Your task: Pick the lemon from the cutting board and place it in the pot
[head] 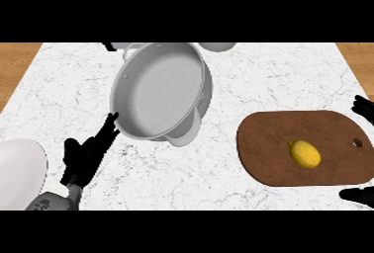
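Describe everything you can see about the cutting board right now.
The cutting board is a dark brown, wood-looking slab with rounded corners and a small hole near its right edge. It lies flat on the white marbled counter, at the right of the view, right of the pot and apart from it. The yellow lemon rests on it, about at its middle. Black fingers of the right hand show just past its right side, above and below; whether they touch it cannot be told.

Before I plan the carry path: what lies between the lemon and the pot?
In the head view, only brown cutting board and bare marble counter separate the lemon from the pot.
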### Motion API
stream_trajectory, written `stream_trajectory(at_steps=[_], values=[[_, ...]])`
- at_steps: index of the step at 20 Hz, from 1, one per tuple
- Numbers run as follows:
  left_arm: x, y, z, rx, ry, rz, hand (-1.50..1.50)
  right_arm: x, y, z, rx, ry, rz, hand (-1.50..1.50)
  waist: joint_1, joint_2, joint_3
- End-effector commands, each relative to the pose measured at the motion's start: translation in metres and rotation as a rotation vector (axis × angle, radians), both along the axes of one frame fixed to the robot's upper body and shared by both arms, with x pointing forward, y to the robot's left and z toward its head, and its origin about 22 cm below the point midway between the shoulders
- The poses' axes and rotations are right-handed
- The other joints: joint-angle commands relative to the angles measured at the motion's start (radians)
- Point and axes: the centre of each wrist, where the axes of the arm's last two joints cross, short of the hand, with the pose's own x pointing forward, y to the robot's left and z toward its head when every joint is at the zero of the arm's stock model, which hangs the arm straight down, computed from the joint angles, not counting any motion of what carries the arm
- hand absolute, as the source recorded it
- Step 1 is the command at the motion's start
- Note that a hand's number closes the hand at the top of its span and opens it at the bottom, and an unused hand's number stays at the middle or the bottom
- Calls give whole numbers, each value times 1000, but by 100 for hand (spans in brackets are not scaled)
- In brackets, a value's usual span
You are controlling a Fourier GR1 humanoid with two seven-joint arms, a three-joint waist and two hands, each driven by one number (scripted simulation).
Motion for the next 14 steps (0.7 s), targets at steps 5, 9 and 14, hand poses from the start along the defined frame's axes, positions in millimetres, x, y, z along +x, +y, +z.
stream_trajectory(at_steps=[5,9,14], values=[[6,-8,-1,-5,24,-49,0,27,10,6,-29,275,-37,-150,28,8,-3],[-6,-8,-15,-6,49,-44,0,20,11,0,-170,450,81,-150,27,8,-3],[17,-17,3,-1,39,-33,0,24,11,-32,-288,535,161,-150,18,7,-2]])
